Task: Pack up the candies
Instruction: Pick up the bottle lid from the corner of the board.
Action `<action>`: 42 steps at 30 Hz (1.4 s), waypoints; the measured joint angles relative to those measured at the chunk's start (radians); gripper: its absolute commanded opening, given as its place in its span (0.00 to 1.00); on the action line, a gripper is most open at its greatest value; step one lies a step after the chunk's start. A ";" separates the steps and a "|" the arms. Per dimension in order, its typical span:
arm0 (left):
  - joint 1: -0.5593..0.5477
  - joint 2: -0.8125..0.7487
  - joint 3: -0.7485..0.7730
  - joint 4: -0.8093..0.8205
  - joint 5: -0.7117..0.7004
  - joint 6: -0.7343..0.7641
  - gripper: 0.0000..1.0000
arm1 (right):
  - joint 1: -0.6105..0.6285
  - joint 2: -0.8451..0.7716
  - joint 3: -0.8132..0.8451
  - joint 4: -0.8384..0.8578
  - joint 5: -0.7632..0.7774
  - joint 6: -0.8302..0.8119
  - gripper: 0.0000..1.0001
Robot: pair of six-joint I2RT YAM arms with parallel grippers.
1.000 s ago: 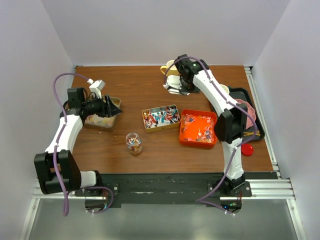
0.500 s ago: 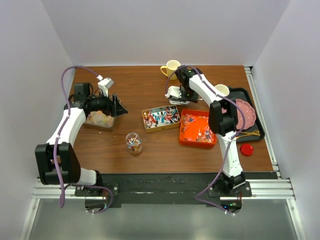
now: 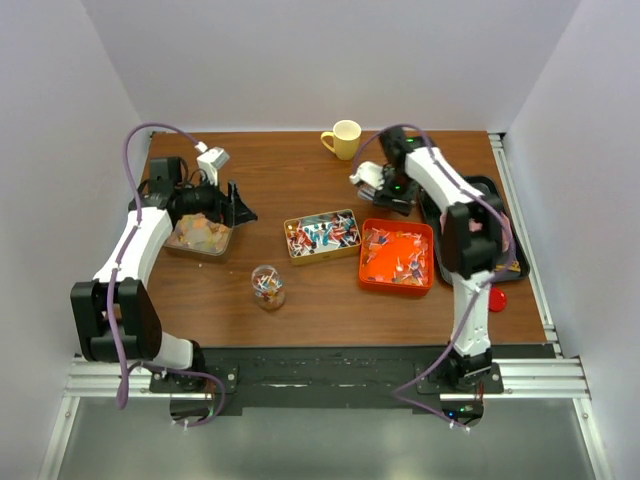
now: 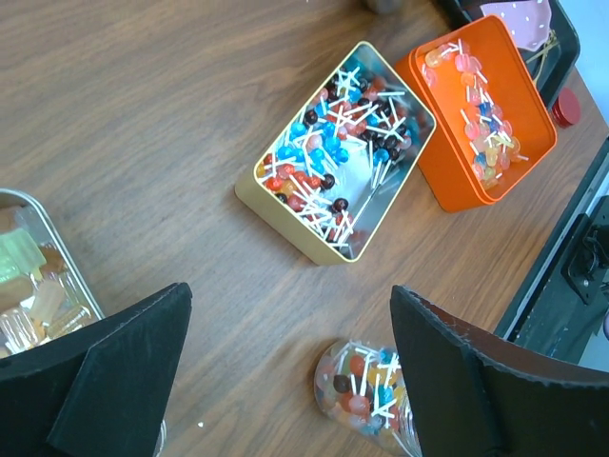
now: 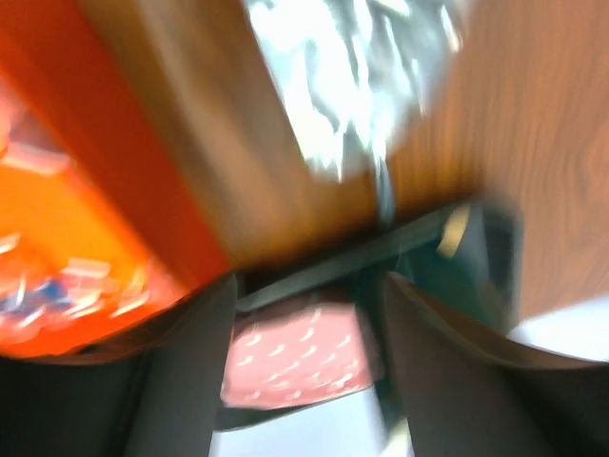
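Observation:
The candies lie in three tins. Pastel pieces fill a silver tin [image 3: 203,237] [image 4: 38,290], red-blue-white lollipops a gold tin [image 3: 322,235] [image 4: 335,152], and orange-yellow-red ones an orange tin [image 3: 397,257] [image 4: 481,109]. A glass jar [image 3: 267,287] [image 4: 373,392] holds mixed candies. My left gripper [image 3: 240,208] [image 4: 285,381] hangs open and empty just right of the silver tin, above bare wood. The right gripper [image 3: 388,192] [image 5: 306,286] is behind the orange tin. Its view is motion-blurred, with the fingers apart and nothing between them.
A yellow mug [image 3: 343,139] stands at the back. A black tray [image 3: 505,190] on the right carries a pink dotted plate [image 3: 492,222] [image 5: 295,352]. A small red lid [image 3: 493,298] [image 4: 563,107] lies near the front right.
My left gripper opened wider and shifted up and right off the silver tin. The right arm swung away from the yellow mug toward the orange tin, and its jaws parted.

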 measured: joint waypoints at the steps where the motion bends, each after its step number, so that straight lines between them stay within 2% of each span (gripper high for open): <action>1: -0.002 0.001 0.005 0.005 0.000 -0.003 0.93 | -0.023 -0.064 -0.057 0.021 -0.018 0.026 0.70; 2: -0.003 0.002 0.008 0.009 0.001 -0.003 0.93 | -0.046 -0.123 -0.101 0.027 -0.024 0.046 0.79; 7: -0.007 0.014 0.018 0.051 0.016 -0.031 0.94 | -0.245 -0.478 -0.396 0.076 -0.057 0.152 0.81; 9: -0.009 0.020 0.018 0.066 0.018 -0.047 0.98 | -0.344 -0.582 -0.493 0.074 -0.064 0.176 0.82; 18: -0.031 0.035 0.052 0.035 -0.115 -0.053 1.00 | -0.634 -0.846 -0.882 0.053 -0.092 0.150 0.82; 25: -0.031 0.099 0.169 -0.071 -0.158 -0.011 1.00 | -0.721 -0.875 -1.044 0.080 -0.130 0.103 0.82; 33: -0.031 0.153 0.279 -0.196 -0.168 0.046 1.00 | -0.835 -0.761 -1.049 0.135 -0.211 0.089 0.82; 42: -0.031 0.153 0.283 -0.208 -0.168 0.048 1.00 | -0.841 -0.685 -1.061 0.204 -0.244 0.070 0.82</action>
